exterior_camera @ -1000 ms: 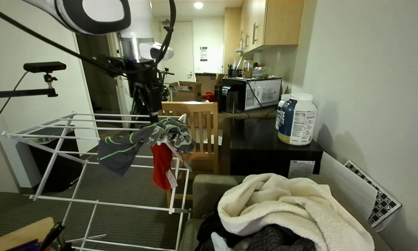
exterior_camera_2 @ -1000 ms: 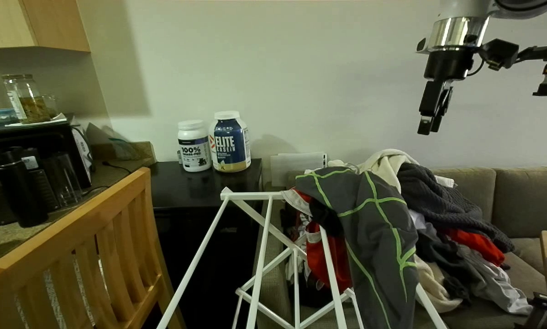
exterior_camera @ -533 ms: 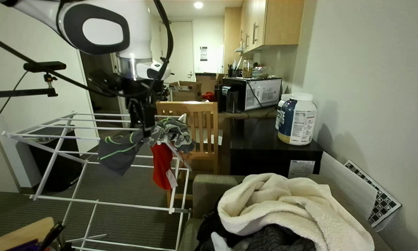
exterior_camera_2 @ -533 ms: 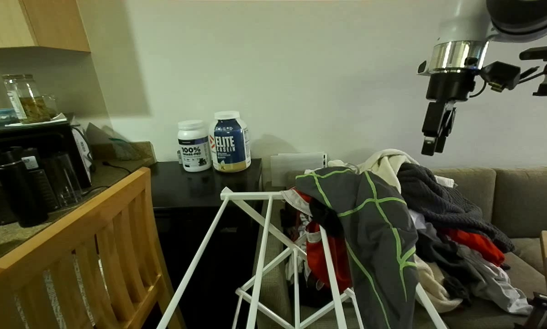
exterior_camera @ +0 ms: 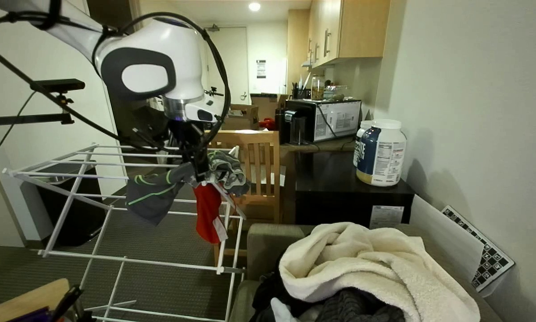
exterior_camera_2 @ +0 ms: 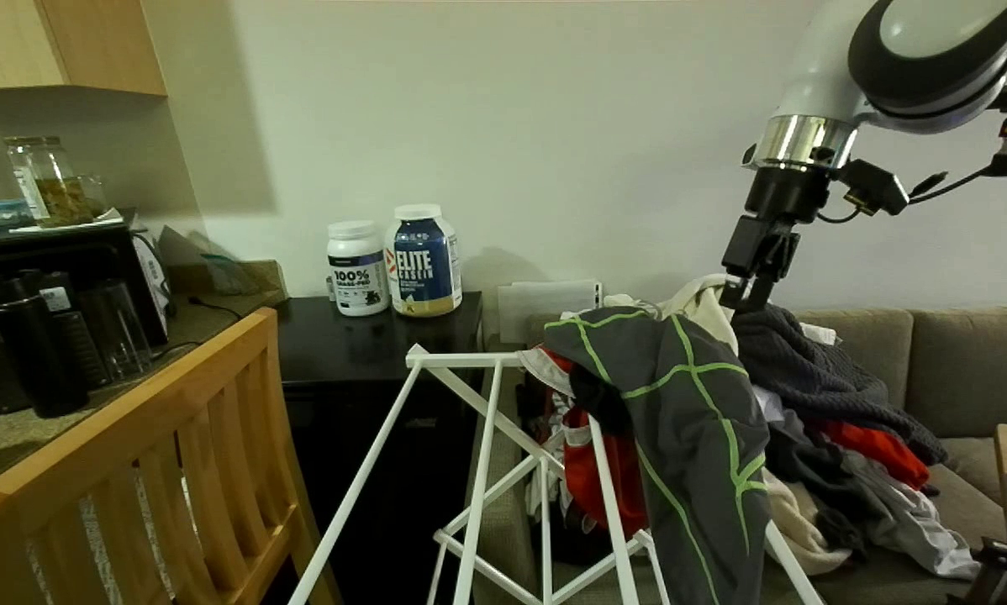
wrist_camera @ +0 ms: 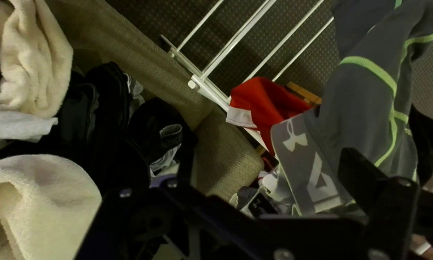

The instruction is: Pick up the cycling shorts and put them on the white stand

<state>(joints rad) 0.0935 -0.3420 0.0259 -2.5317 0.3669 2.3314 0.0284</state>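
Observation:
The cycling shorts, dark grey with lime-green seams, hang over the end of the white stand; they show in both exterior views (exterior_camera: 149, 199) (exterior_camera_2: 697, 420) and at the right of the wrist view (wrist_camera: 364, 90). The white stand (exterior_camera: 129, 261) is a wire rack, also seen in an exterior view (exterior_camera_2: 461, 360) and the wrist view (wrist_camera: 240, 38). My gripper (exterior_camera: 199, 175) points down and covers part of the shorts there; in an exterior view (exterior_camera_2: 742, 301) it is just above and right of them. In the wrist view (wrist_camera: 269, 162) its fingers are wide apart with nothing gripped. The waistband lies near the right finger.
A red garment (exterior_camera: 208, 212) hangs beside the shorts. The couch holds a cream blanket (exterior_camera: 362, 259) and piled dark clothes (exterior_camera_2: 814, 370). A wooden chair (exterior_camera: 254, 152) stands behind the rack. Tubs (exterior_camera_2: 424, 260) stand on a black cabinet (exterior_camera_2: 327, 344).
My arm has come down, and in an exterior view it has also shifted left toward the shorts. The shorts and the stand have not visibly moved.

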